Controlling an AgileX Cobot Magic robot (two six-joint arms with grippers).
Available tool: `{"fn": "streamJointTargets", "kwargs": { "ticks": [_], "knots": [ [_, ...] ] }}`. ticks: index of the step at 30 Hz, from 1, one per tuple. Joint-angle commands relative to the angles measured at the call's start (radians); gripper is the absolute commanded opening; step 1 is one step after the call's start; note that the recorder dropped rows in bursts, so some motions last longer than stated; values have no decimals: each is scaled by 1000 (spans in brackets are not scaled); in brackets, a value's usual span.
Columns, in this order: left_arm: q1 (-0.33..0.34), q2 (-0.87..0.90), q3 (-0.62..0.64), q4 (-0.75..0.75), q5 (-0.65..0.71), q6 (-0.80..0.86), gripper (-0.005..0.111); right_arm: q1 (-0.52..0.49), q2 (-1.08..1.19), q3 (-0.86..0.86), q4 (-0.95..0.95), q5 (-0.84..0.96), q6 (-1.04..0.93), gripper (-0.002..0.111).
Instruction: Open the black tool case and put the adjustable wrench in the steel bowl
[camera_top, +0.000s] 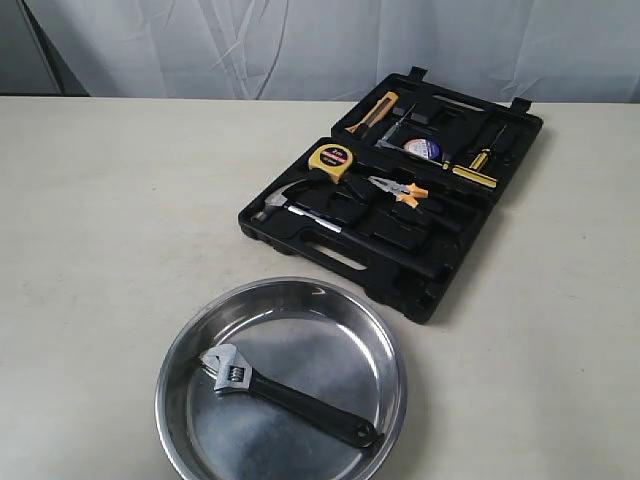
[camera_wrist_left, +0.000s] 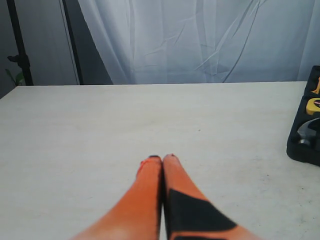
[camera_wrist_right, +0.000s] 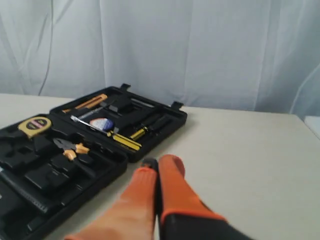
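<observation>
Chrome, black-handled adjustable wrench (camera_top: 285, 388) is lying in the shiny round steel bowl (camera_top: 330, 330), seven o'clock from the open black plastic tool case (camera_top: 400, 290); left end effector (camera_wrist_left: 163, 159) and right end effector (camera_wrist_right: 159, 162), both clenched empty, are best hanging clear.

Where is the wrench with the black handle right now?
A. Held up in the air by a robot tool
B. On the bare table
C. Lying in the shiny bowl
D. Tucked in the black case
C: the adjustable wrench lies flat inside the steel bowl, and the black tool case lies open next to the bowl.
</observation>
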Motion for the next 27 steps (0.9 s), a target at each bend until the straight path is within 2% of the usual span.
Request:
{"fn": "streamJointTargets", "kwargs": {
  "ticks": [1, 17, 27],
  "knots": [
    [1, -4, 5, 2, 1, 0, 0, -5, -50, 32, -308, 70, 368, 0],
    [1, -4, 5, 2, 1, 0, 0, -5, -135, 149, -329, 75, 398, 0],
    [1, -4, 5, 2, 1, 0, 0, -5, -139, 149, -328, 70, 398, 0]
  ]
}}
